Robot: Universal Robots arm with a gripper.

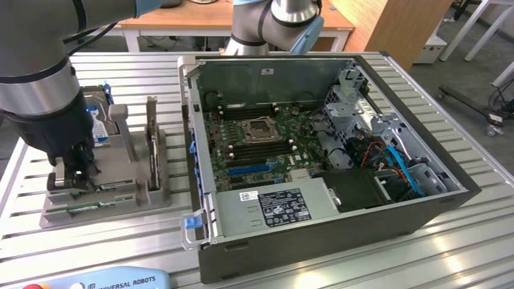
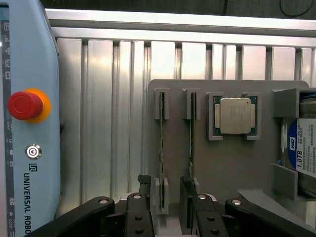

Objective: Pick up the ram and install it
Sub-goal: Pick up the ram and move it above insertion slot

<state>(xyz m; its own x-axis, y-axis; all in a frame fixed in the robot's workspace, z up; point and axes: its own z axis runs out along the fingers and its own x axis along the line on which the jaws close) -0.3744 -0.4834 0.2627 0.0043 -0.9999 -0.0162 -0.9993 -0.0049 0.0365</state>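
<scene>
Gripper (image 2: pixel 165 181) spread, straddling one end of the ram (image 2: pixel 161 133) nearest the holder's (image 2: pixel 227 163) edge; an off-centre close could tilt it or bump the second stick (image 2: pixel 191 133).

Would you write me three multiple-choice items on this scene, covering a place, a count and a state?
1. The gripper is over: A the computer case; B the grey holder; C the pendant.
2. Ram sticks in the holder: A one; B two; C four.
3. The gripper's jaws are: A open; B shut on the hard drive; C shut on the processor.
Key: 1 B, its fingers reach the holder's slots; 2 B, two green sticks stand side by side; 3 A, the fingers stand apart around one stick.
</scene>
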